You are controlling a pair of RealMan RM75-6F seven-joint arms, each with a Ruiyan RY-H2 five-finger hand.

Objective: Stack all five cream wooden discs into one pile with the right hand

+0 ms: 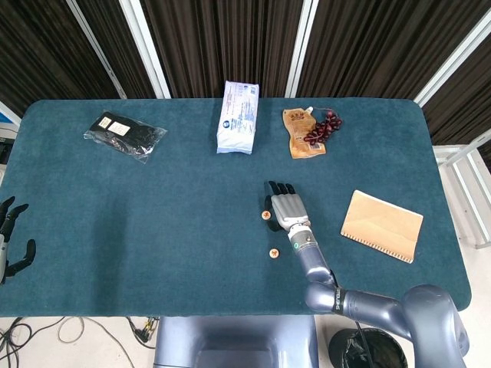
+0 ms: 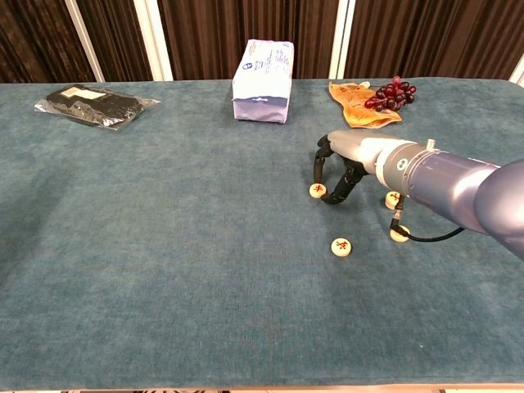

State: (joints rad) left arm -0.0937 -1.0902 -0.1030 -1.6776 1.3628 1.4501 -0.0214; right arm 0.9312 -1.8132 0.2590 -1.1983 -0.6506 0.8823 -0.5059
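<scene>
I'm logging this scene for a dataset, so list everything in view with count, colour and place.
cream discs: five visible, cream with red marks, scattered near the right hand; two stacked, by the right wrist
table: one, teal cloth top
black packet: one, black in clear wrap, far left
white pack: one, white and blue, far middle
snack pouch: one, orange-brown, far right of middle
grapes: one bunch, dark red, lying partly on the snack pouch
notebook: one, tan, right side
left hand: black, at the table's left edge, fingers apart, holding nothing
right hand: grey with black fingers, arched over one disc, fingertips down beside it
</scene>
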